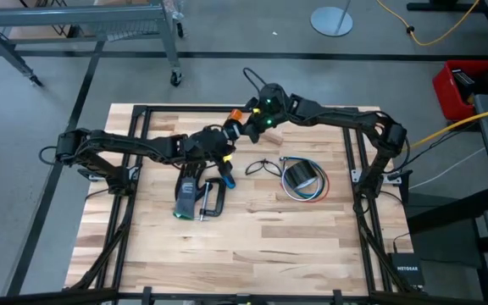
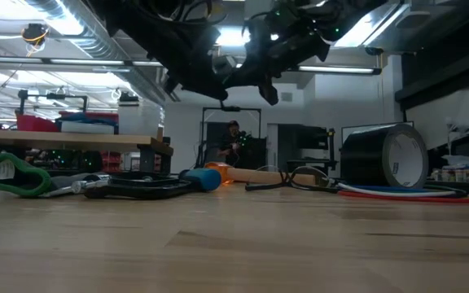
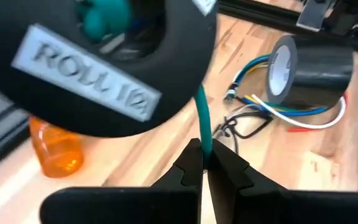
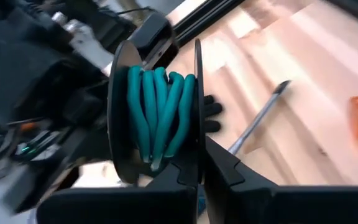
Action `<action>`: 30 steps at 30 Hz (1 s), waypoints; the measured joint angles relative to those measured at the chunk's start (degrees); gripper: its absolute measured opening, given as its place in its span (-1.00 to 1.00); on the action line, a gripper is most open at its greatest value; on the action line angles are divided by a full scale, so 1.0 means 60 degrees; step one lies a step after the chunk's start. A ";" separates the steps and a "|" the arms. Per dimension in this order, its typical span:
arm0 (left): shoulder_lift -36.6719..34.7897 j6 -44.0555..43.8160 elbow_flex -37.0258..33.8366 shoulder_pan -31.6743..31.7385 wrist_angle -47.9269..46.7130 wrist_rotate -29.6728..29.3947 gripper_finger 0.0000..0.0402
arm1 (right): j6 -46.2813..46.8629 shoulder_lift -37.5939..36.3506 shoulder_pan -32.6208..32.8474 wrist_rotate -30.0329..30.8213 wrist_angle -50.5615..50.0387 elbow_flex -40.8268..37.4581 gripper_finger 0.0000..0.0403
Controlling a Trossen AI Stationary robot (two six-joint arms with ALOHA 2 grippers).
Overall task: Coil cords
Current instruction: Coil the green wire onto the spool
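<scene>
Reading "ROLL" on a white label, black spool (image 3: 98,68) holds teal-green cord (image 4: 157,112).

one teal cord (image 4: 157,112), one tape roll (image 1: 299,175), one wire bundle (image 1: 312,193).

This is a workshop or robotics lab: a butcher-block counter (image 1: 252,229) sits on a grey concrete floor (image 1: 41,119), with a wheeled metal cart (image 1: 83,25), exposed ceiling ducts (image 2: 47,16), strip lighting and cluttered workbenches (image 2: 72,138) behind.
</scene>
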 joint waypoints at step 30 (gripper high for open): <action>-0.0211 0.0731 -0.0011 -0.0208 0.0385 -0.0254 -1.00 | -0.1011 0.0000 -0.0724 -0.4542 -0.2393 0.0004 -0.96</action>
